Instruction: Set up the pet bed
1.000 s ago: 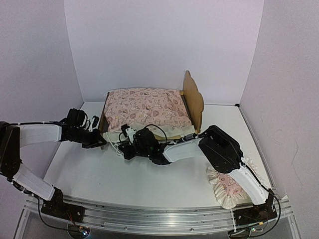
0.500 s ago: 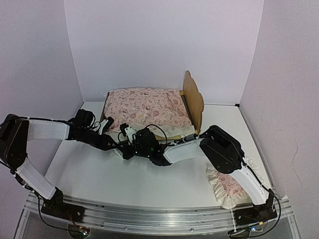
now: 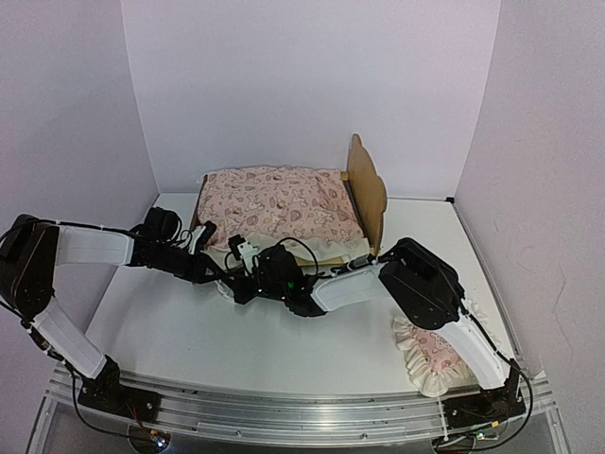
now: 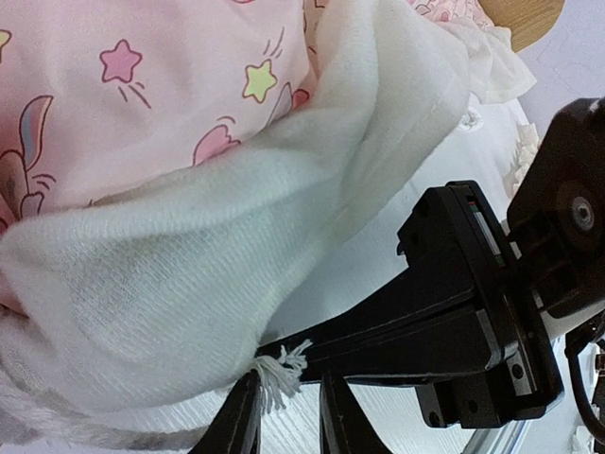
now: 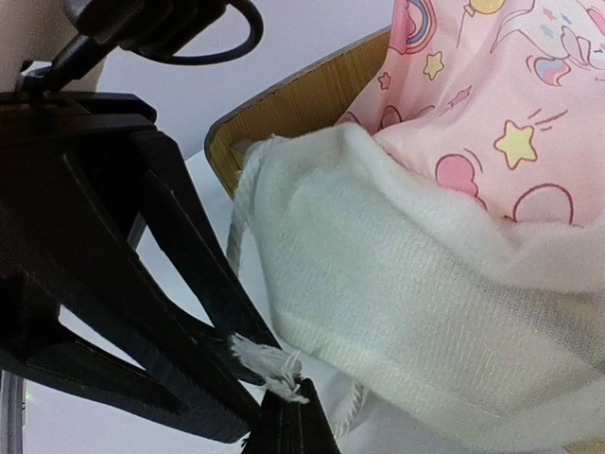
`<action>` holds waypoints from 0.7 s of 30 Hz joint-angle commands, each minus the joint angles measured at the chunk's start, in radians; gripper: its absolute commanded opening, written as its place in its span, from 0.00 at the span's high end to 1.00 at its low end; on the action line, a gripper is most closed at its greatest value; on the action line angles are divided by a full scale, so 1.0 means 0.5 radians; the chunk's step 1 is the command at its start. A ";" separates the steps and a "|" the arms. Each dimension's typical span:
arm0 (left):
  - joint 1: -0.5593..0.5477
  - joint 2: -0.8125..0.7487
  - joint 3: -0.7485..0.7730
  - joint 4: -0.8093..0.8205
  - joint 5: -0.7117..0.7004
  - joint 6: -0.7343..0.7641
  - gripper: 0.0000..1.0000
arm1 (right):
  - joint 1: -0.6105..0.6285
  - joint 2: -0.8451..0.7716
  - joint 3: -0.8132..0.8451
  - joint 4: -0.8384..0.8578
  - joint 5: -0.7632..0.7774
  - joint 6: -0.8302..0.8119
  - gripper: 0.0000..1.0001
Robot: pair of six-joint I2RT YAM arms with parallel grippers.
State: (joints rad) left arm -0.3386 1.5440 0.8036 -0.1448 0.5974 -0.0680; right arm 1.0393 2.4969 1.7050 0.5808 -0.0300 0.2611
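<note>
One pet bed [image 3: 367, 189] sits at the back of the table [image 3: 189, 331], headboard on the right. One pink cushion [image 3: 279, 203] lies on it, and one pillow [image 3: 437, 352] lies near the right arm's base. Two arms meet at the bed's near-left corner. The overhead view can't separate the fingers. The wrist cameras can: the right gripper [image 5: 293, 421] is clenched on a frayed tuft [image 5: 267, 362] at the end of a white cord. The left gripper [image 4: 288, 383] has its jaws slightly parted on either side of that tuft.
</note>
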 commanded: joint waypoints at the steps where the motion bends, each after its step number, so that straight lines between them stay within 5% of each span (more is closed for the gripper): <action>1: 0.002 0.007 0.036 0.059 -0.160 -0.020 0.75 | 0.013 -0.148 0.003 0.118 -0.053 -0.031 1.00; 10: 0.002 0.008 0.021 0.160 -0.103 0.002 0.77 | 0.014 -0.116 0.047 0.121 -0.093 -0.010 1.00; 16: 0.002 0.008 0.001 0.180 -0.024 -0.015 0.99 | 0.014 -0.107 0.053 0.122 -0.095 -0.007 1.00; 21: 0.004 -0.013 0.015 0.103 -0.048 -0.015 1.00 | 0.016 -0.115 0.033 0.118 -0.068 -0.021 1.00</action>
State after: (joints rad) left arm -0.3386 1.5440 0.8036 -0.0944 0.5598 -0.0784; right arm 1.0397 2.4969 1.7050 0.5964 -0.0593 0.2592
